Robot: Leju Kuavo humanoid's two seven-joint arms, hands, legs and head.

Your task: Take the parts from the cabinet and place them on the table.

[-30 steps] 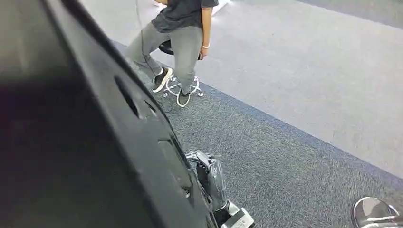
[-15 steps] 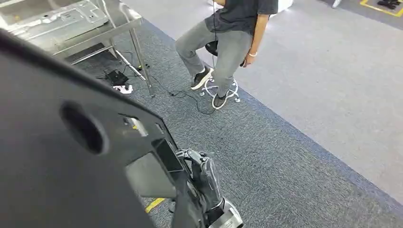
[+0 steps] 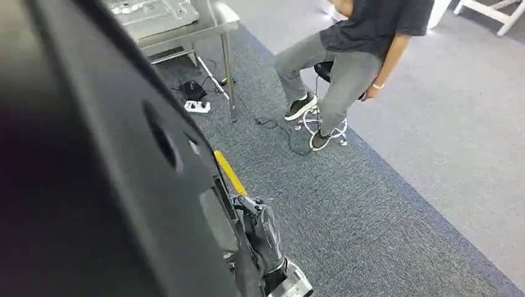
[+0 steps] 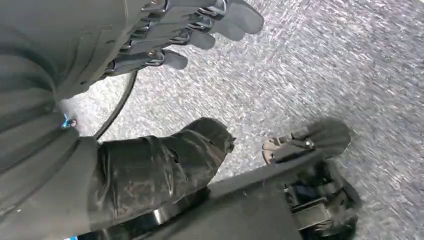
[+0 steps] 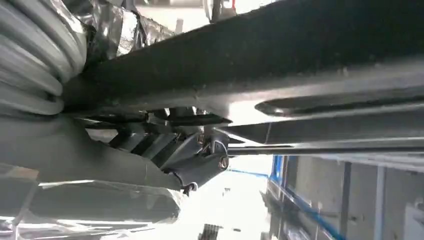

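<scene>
— Right hand first: what is it doing?
— From the head view it sits under the edge of the large black panel, pressed to its underside. The right wrist view shows its dark fingers curled up against the panel, gripping it from below.
— And the left hand?
— Its wrist view shows fingers stretched out and apart, thumb spread away from them, holding nothing. The robot's wheeled base lies just beside the thumb, over grey carpet.
— What does the head view add?
— Beyond the panel, well away from the right hand, stands a metal worktop; a person sits on a stool near it.
</scene>
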